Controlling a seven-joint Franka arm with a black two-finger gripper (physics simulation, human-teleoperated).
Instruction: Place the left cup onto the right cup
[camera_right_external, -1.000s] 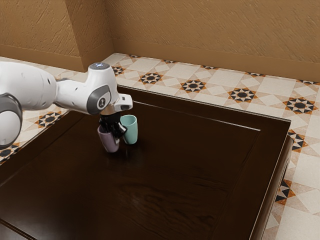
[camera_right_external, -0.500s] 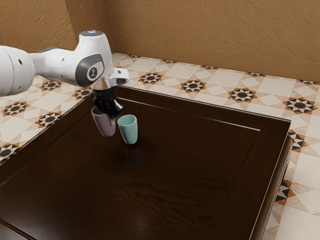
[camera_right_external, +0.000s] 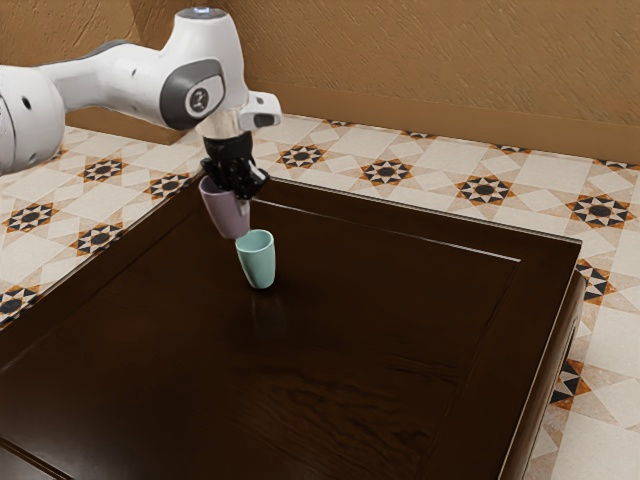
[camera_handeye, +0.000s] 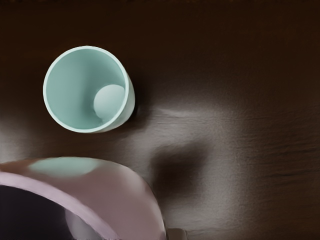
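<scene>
My gripper (camera_right_external: 238, 189) is shut on the rim of a mauve cup (camera_right_external: 226, 212), which hangs in the air, slightly tilted, above the dark wooden table (camera_right_external: 380, 330). A teal cup (camera_right_external: 257, 258) stands upright on the table just below the mauve cup and a little toward the exterior view's right. In the wrist view the teal cup (camera_handeye: 88, 89) is seen from above with its mouth open, and the mauve cup (camera_handeye: 95, 195) is a large blurred shape close under my hand.
The table has a raised rim (camera_right_external: 420, 228) along its far side. A patterned tiled floor (camera_right_external: 480, 180) surrounds it, with a brown textured wall (camera_right_external: 450, 60) behind.
My hand has lifted the mauve cup off the table and carried it up and toward the exterior view's right, to just above the teal cup. The teal cup has stayed put.
</scene>
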